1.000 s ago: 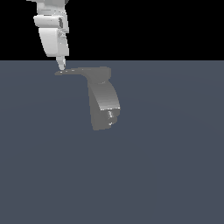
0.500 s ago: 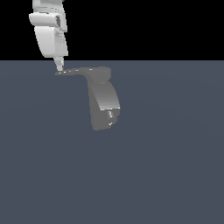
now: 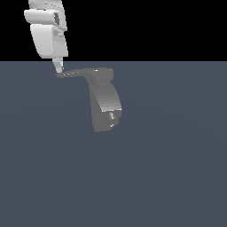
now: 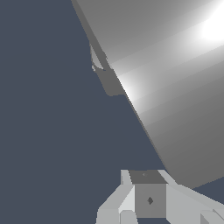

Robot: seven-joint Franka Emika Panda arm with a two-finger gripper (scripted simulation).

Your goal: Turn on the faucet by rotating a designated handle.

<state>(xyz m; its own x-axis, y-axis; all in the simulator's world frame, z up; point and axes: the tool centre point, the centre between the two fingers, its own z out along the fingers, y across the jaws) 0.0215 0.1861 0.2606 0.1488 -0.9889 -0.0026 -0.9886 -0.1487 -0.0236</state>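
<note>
The handle [image 3: 77,73] juts toward the exterior view's left from the faucet [image 3: 104,104] top; the pincer [image 3: 59,68] tip touches its pointed end, spread or pressed together I cannot tell.

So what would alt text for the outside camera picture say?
A white robot claw reaches down to the pointed tip of a thin grey handle that juts toward the exterior view's left from a chunky curved grey faucet on a plain dark blue-grey surface.

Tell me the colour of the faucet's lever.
Matte grey lever, clearest in the exterior view.
</note>
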